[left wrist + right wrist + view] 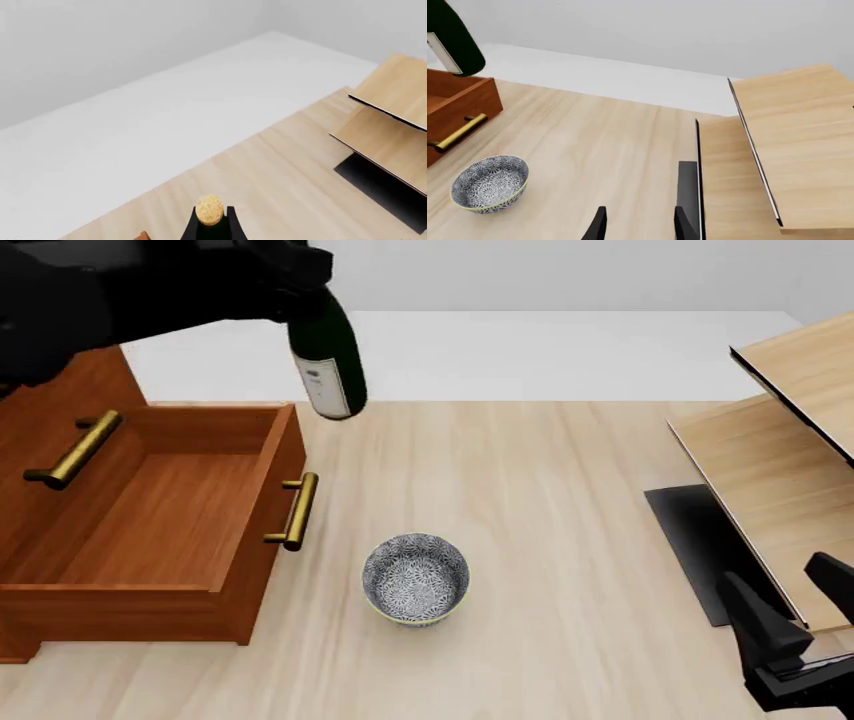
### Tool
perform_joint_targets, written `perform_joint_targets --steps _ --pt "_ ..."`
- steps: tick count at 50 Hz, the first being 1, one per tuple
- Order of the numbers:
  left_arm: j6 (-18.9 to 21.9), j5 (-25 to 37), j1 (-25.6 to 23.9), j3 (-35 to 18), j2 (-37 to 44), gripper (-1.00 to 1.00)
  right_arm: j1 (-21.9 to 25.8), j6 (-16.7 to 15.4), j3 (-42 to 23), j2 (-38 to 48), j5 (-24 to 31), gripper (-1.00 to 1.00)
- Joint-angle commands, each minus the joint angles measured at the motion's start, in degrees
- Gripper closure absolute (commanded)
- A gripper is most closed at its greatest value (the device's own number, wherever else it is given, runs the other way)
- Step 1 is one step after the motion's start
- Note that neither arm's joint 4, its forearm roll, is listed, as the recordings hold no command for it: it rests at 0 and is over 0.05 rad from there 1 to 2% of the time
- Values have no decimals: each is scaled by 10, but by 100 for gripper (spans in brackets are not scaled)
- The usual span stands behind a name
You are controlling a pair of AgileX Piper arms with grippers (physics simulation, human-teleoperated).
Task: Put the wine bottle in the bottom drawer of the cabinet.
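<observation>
At the far left of the front view, the cabinet (60, 400) is standing with its bottom drawer (147, 515) pulled fully out, the reddish-brown floor of the box lying bare and its brass bar handle (296, 512) facing the table. Above the drawer's back right corner, the left gripper (287, 270) is carrying the wine bottle (327, 358) in the air, clamped around the neck; in the left wrist view the two dark fingers are sitting on either side of the tan cork (209, 210). The bottle is hanging base-down, tilted a little, its white label (327, 388) showing, and its base is appearing just beyond the drawer's right wall rather than over the open box.

That offset is the main risk, by this reading: if the arm lowers from here, the base may strike the wall's top edge or come down on the table outside. A neck grip also leaves the heavy body free to swing, so a quick sideways move could make the glass slip or knock the wood. The bottle looks long against the shallow drawer, so it probably needs laying down, and a drop from height could send it rolling.

Further right, a patterned bowl (416, 577) is sitting on the table near the handle. At the far right, beside the light-wood shelf unit (787, 440), the right gripper (637, 225) is idling low with its fingers parted, holding nothing.
</observation>
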Motion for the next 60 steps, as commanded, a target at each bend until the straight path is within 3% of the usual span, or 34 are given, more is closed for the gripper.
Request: perform_joint_targets --steps 1,7,9,20,32,34,38,42,44,45,60 --pt "9 45 25 18 -90 100 2 0 0 14 -14 -100" --pt "4 75 42 14 -112 100 1 0 0 16 -19 -100" --pt "-17 92 53 3 -121 100 4 1 0 20 -22 -100" --pt "-2 161 72 -6 -177 100 8 3 0 21 -25 -100" --pt "-29 236 95 -26 -190 100 13 5 0 14 -17 -100" --pt "-6 241 106 -21 -195 100 14 7 0 8 -13 -100" --pt "-1 260 119 -15 -195 100 14 6 0 16 -20 -100" --pt "-24 291 125 -29 -190 100 16 7 0 11 -15 -100" --pt "5 293 131 -28 -199 100 14 7 0 9 -13 -100" --pt "-15 305 138 -37 -192 100 11 8 0 5 -10 -100" --pt "10 408 153 -113 -177 100 16 7 0 10 -14 -100"
